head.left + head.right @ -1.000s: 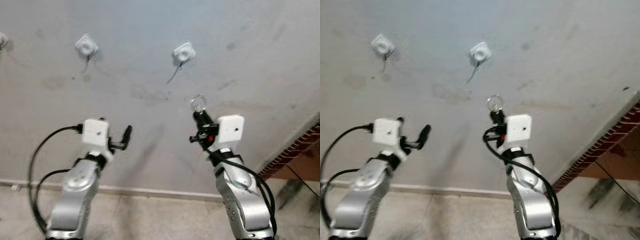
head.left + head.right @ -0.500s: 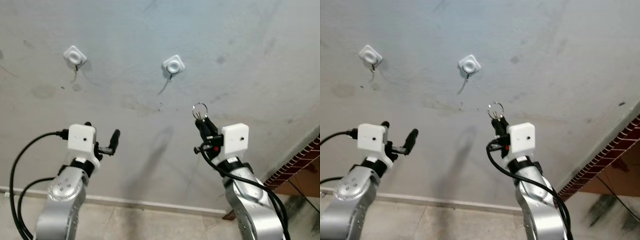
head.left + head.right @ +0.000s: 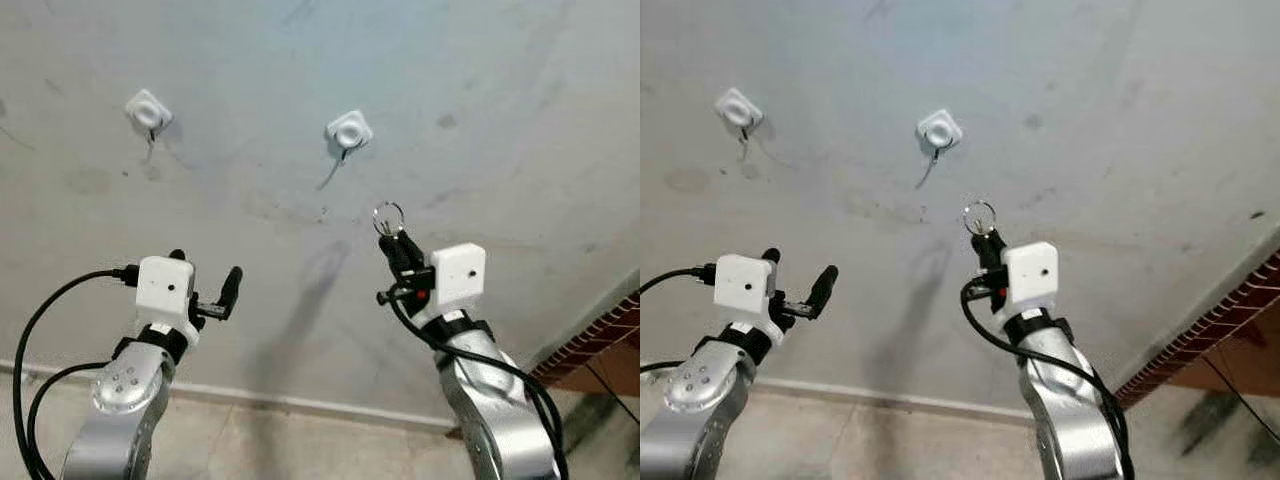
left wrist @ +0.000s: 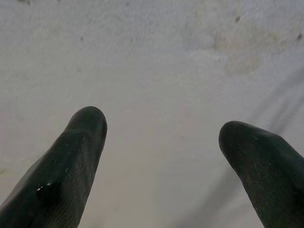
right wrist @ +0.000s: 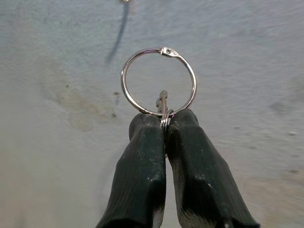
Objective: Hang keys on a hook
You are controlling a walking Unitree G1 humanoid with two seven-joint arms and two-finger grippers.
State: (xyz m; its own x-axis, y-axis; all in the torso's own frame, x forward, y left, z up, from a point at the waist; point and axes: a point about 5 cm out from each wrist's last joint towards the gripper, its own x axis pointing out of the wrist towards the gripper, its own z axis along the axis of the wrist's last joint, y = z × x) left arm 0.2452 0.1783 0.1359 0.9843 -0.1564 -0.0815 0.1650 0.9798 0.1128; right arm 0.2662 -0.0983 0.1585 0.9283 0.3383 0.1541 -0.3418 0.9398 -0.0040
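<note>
Both silver arms are raised toward a grey, stained wall point(image 3: 520, 90), forearms angled up and claws pointing at it. The right claw point(image 3: 392, 240) is clamped shut on the keys point(image 5: 163, 102), with the two black fingers point(image 5: 142, 161) pressed together. A silver key ring point(image 3: 388, 214) stands upright just beyond the fingertips, and a small key tip shows inside the loop in the right wrist view. The ring is held close to the wall, below and slightly to the right of the nearer white hook point(image 3: 349, 130), and it remains apart from that hook. A thin wire prong hangs from the hook mount. A second white hook point(image 3: 148, 109) sits well to the left, above the left claw point(image 3: 205, 290). The left claw is held lower, its fingers point(image 4: 78, 152) spread wide apart and gripping nothing, facing bare wall. A pale skirting strip point(image 3: 300, 405) runs below the arms
</note>
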